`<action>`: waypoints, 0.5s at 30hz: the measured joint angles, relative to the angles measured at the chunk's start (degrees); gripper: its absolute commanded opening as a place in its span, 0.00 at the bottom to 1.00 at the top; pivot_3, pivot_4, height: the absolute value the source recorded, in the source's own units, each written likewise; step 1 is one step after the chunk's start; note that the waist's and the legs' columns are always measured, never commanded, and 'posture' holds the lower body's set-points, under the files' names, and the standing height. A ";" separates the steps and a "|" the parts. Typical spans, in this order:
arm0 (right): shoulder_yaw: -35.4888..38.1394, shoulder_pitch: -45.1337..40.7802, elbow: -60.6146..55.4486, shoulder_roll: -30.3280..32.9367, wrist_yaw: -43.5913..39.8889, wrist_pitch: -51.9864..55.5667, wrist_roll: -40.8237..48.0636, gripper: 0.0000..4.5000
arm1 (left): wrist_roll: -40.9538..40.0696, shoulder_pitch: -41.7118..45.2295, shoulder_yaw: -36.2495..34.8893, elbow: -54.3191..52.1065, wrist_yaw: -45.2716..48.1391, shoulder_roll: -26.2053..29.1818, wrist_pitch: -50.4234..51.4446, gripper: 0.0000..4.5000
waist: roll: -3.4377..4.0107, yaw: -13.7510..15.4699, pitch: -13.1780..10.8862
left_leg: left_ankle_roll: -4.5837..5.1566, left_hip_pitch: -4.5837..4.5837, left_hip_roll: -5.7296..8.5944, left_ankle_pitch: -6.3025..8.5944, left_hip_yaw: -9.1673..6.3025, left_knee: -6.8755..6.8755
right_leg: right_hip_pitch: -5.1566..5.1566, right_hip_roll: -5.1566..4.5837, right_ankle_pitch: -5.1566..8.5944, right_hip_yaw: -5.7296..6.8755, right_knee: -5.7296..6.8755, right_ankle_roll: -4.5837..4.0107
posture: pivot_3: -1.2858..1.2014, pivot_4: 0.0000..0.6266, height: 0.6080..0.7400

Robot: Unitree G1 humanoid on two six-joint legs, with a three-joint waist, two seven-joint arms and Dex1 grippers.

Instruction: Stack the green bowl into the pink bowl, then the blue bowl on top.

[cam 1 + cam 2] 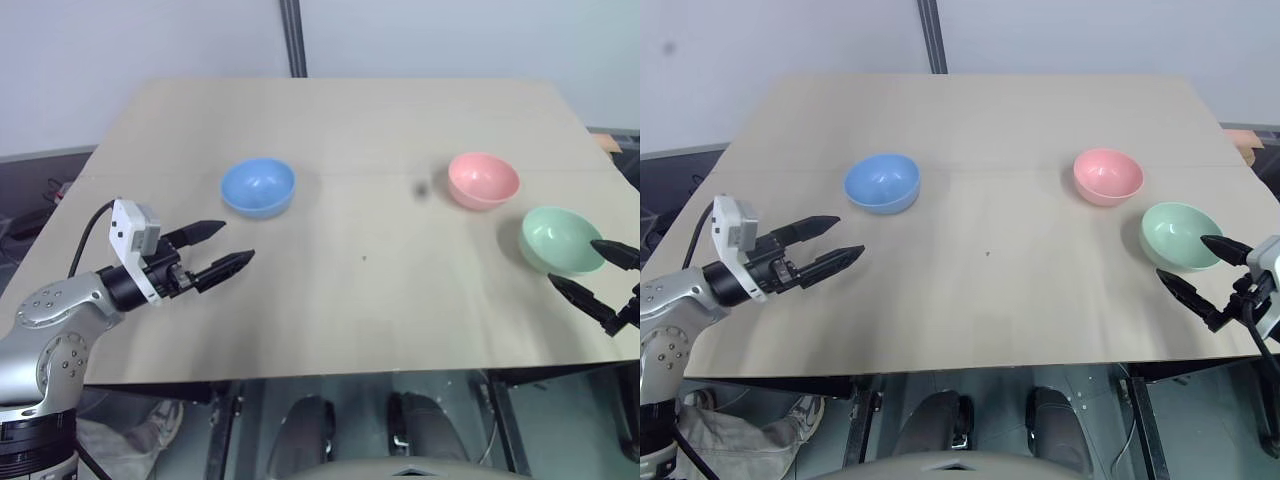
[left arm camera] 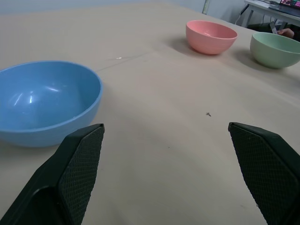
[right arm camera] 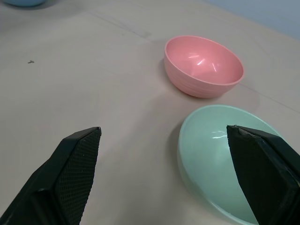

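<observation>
Tabletop (image 1: 350,290) with blue bowl (image 1: 258,187), pink bowl (image 1: 484,180), green bowl (image 1: 560,240); left gripper (image 1: 222,249) and right gripper (image 1: 598,270) both spread, empty.

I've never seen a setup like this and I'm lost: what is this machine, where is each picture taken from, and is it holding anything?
It is a two-armed robot at a table. Two pictures come from cameras in its head, looking down; the other two come from cameras on its wrists, looking out between the black fingers. On the table lie a blue bowl, a pink bowl and a green bowl, all separate and empty. The left tool is open beside the blue bowl; the right tool is open at the green bowl. Nothing is held.
</observation>
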State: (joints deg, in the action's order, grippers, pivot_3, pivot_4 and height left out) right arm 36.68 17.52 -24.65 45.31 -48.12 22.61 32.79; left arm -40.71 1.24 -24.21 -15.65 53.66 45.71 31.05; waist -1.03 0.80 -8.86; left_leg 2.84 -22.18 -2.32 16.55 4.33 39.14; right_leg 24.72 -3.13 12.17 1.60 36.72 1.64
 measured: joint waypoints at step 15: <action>-2.55 -2.49 -2.61 -1.56 3.52 2.05 0.45 1.00 | -1.26 0.53 1.08 -1.52 -1.45 -2.57 0.08 1.00 | 0.00 -0.01 0.00 | 0.00 0.03 0.00 0.00 0.01 0.01 | 0.00 0.01 0.00 -0.02 0.03 0.00 | 0.52 0.24 1.00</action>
State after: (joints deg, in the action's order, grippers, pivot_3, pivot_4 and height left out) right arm 34.13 15.03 -27.26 43.75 -44.60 24.66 33.24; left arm -41.97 1.78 -23.12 -17.17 52.22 43.14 31.13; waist -1.03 0.79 -8.86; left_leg 2.84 -22.16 -2.32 16.55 4.34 39.15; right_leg 24.72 -3.12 12.17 1.58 36.75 1.64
